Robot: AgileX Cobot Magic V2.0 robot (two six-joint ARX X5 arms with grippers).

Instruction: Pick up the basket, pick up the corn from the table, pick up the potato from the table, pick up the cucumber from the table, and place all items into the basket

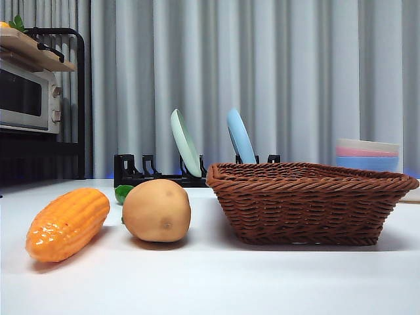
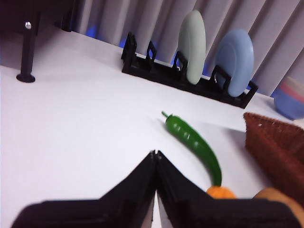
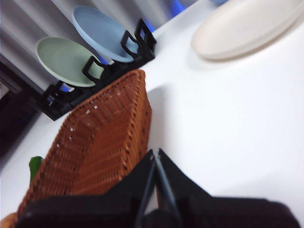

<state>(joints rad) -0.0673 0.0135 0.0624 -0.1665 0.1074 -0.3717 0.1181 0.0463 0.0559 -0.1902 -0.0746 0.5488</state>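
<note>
A white table [image 1: 210, 282] seen from low in front, grey curtains behind. At the left lies the corn [image 1: 67, 224], an orange-yellow cob angled with its narrow end toward the viewer. Just right of it sits the tan potato [image 1: 157, 210], with a small gap between them. Behind that gap a green end of the cucumber [image 1: 123, 193] shows; the left wrist view shows it as a long, glossy green piece. To the right stands the brown wicker basket [image 1: 308, 203], apart from the potato, nothing visible inside. Farther back, a black rack [image 1: 157, 174] holds a pale green plate [image 1: 185, 142] and a blue plate [image 1: 240, 136], both on edge. The left gripper [image 2: 155, 154] hangs above the table near the cucumber, jaws pressed together and empty. The right gripper [image 3: 156, 154] hangs beside the basket, jaws also together, empty.
</note>
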